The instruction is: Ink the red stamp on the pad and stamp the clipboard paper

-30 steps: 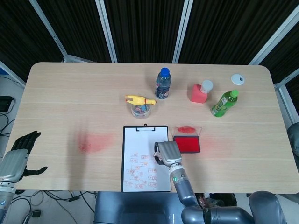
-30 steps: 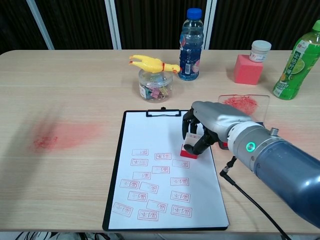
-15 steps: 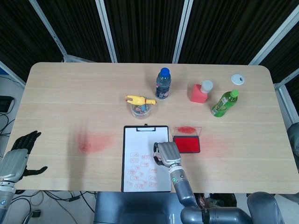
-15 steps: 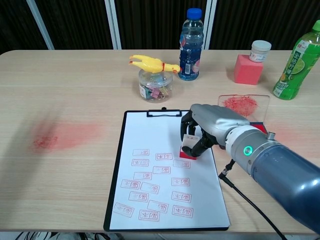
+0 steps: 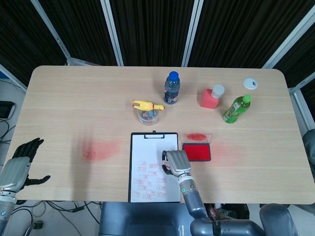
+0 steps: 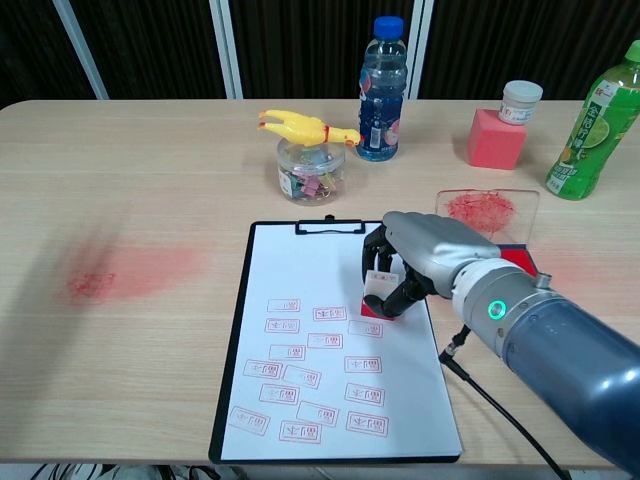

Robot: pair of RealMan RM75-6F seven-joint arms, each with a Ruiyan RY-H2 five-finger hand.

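Against the frames from a second earlier, little on the desk [image 5: 74, 98] had changed: my right hand [image 6: 425, 262] had sunk slightly toward the paper, and the clipboard [image 6: 335, 340] had slid a touch. The left hand [image 5: 19, 162] had not moved at all.

The right hand's fingers [image 6: 378, 262] were curled around the red stamp [image 6: 376, 297], whose base sat on the clipboard paper [image 6: 300, 265] at its right margin, just above the block of red imprints. Only the chest view showed that grip and the stamp itself; from the head camera the hand covered the stamp entirely. The head view alone gave me the left hand, hanging off the desk's near-left edge with its fingers spread and holding nothing.

The ink pad [image 5: 197, 152] lay just right of the clipboard; in the chest view my forearm hid most of it, leaving its clear lid [image 6: 487, 210] showing behind. I could not tell whether the stamp's face was pressed flat to the paper or just clear of it. The imprints were too small to read.
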